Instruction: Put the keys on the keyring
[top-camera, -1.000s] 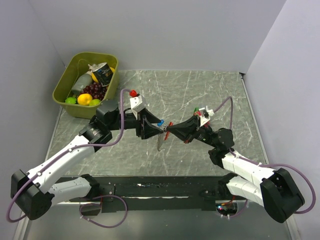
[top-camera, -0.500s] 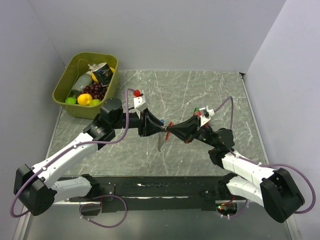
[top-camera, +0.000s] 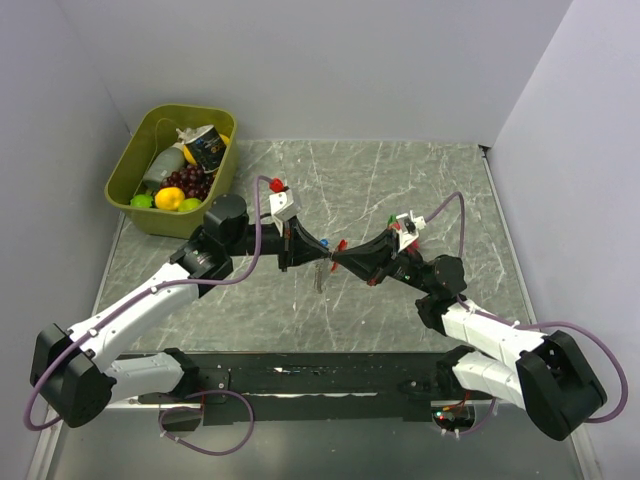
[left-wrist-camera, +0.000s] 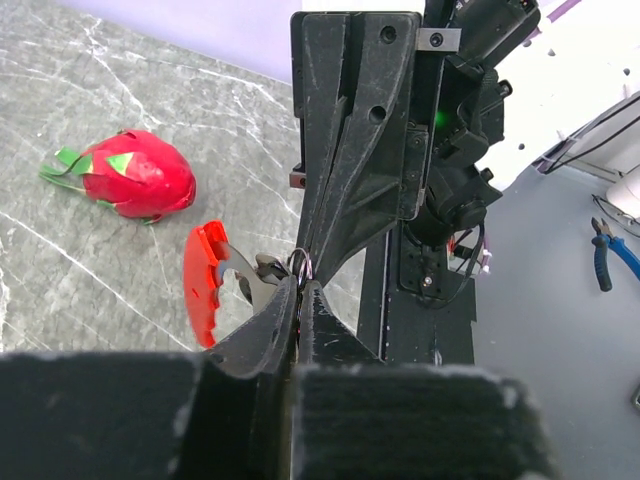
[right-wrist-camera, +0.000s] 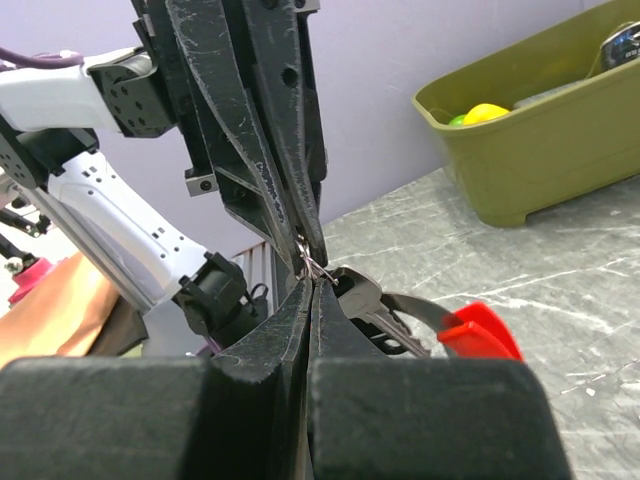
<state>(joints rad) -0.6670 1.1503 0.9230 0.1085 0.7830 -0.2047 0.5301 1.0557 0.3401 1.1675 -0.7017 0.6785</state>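
Over the gray marble-look table (top-camera: 400, 180), the left gripper (left-wrist-camera: 298, 292) and right gripper (right-wrist-camera: 310, 295) meet tip to tip, both squeezed tight on the keyring (left-wrist-camera: 205, 285) by its shiny little ring, curved red clip poking toward the far side, silver keys hanging straight down, green bin (top-camera: 128, 185) far behind.

The red curved keyring (left-wrist-camera: 203, 283) hangs in mid-air, its silvery ring (left-wrist-camera: 300, 263) pinched where the left fingers (left-wrist-camera: 280, 320) and right fingers (left-wrist-camera: 345, 190) meet. A tiny blue-headed key (top-camera: 325, 243) sits just beside those tips, and silver keys dangle below.
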